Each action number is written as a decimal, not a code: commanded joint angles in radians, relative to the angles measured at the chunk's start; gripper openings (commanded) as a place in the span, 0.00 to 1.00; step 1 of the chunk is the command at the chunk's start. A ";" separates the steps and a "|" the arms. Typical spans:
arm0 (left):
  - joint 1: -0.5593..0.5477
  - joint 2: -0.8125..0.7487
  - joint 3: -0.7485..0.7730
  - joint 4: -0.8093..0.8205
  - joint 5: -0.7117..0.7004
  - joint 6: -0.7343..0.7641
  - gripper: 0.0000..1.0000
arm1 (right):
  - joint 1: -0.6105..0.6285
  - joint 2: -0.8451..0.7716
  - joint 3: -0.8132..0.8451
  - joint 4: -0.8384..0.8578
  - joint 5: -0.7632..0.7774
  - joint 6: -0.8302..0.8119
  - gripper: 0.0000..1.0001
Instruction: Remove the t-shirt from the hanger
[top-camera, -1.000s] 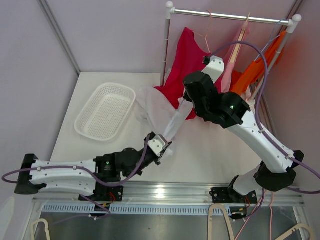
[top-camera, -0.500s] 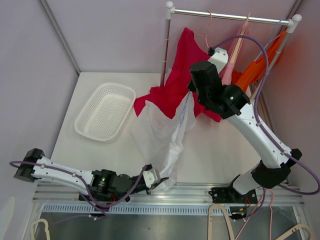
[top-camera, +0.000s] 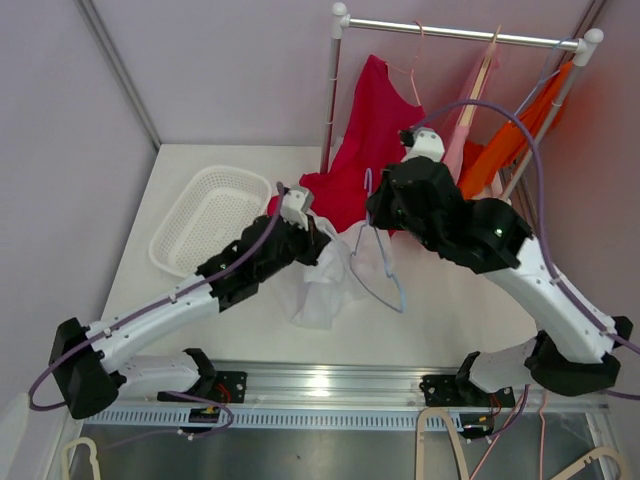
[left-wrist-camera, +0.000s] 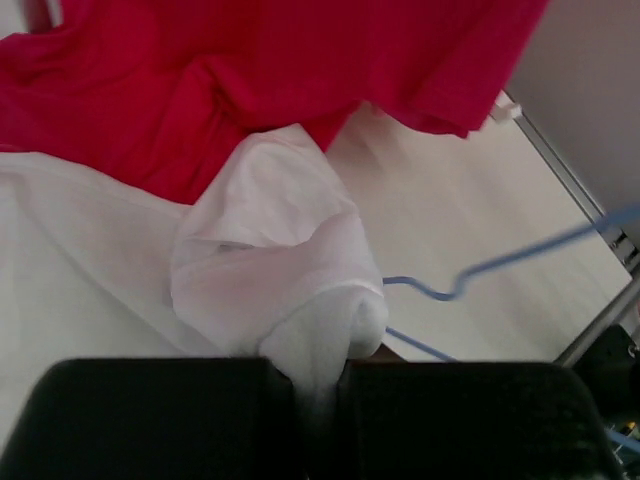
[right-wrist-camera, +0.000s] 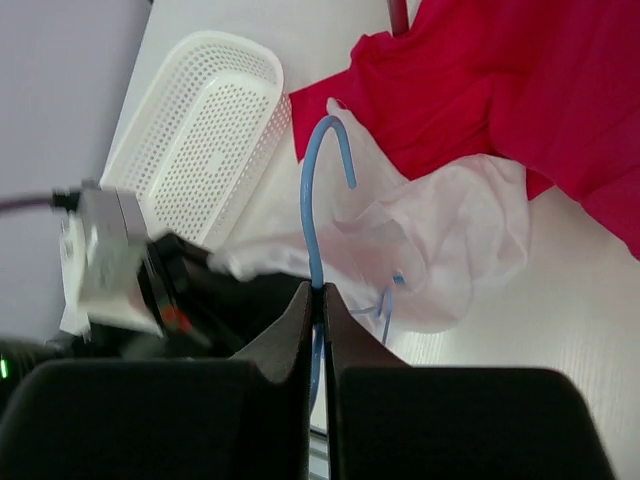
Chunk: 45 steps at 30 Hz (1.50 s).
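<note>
- Fabric of the white t-shirt (left-wrist-camera: 270, 260) sits pinched in the left gripper (left-wrist-camera: 318, 375) (bunched up above it).
- Jaws of the right gripper (right-wrist-camera: 318, 300) clamp the blue hanger (right-wrist-camera: 311, 190) below its hook.

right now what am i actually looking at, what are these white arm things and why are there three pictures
These are two robot arms bolted to the near edge of a table. The wide picture comes from a fixed camera above and behind them. The other two come from small cameras on each wrist, looking past that arm's own two-finger hand. The left hand is shut on a white t-shirt. The right hand pinches a blue wire hanger just below its hook. The job is to get the shirt off that hanger. They look nearly apart, though I cannot tell whether fully. On the table sits a white basket. Behind it a rail carries a red garment and a few others.
</note>
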 joint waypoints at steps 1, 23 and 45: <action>0.085 -0.041 0.101 -0.121 0.077 -0.059 0.01 | 0.013 -0.150 -0.026 -0.001 0.067 -0.025 0.00; 0.668 0.332 1.434 -0.479 0.209 0.212 0.01 | -0.355 0.058 -0.051 0.862 -0.327 -0.526 0.00; 0.901 0.079 0.402 -0.323 0.100 -0.147 0.01 | -0.527 0.585 0.490 0.970 -0.467 -0.513 0.00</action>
